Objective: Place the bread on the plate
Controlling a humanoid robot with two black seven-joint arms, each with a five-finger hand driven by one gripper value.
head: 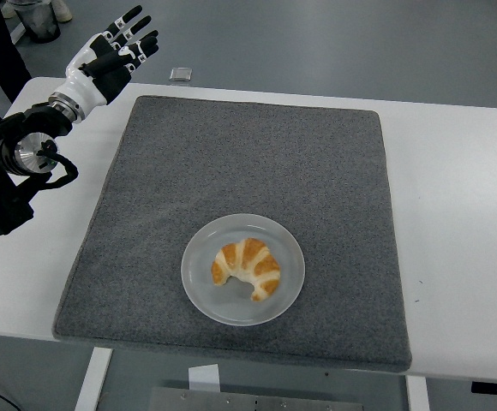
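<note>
golden-brown curved croissant bread (248, 267) lies on the round translucent white plate (204, 291).
head view: the plate sits on the grey square felt mat (248, 163) on the white tabletop (463, 214); the black-and-white left hand (111, 56) is raised at far left, fingers spread, holding nothing.

The left arm (13, 167) enters from the 9 o'clock edge and extends toward 11 o'clock. The left hand (111, 53) is raised at the upper left, fingers (133, 17) spread and extended toward 1 o'clock, holding nothing.

One croissant (247, 268), one plate (203, 288), one mat (257, 163), one hand (111, 56).
</note>
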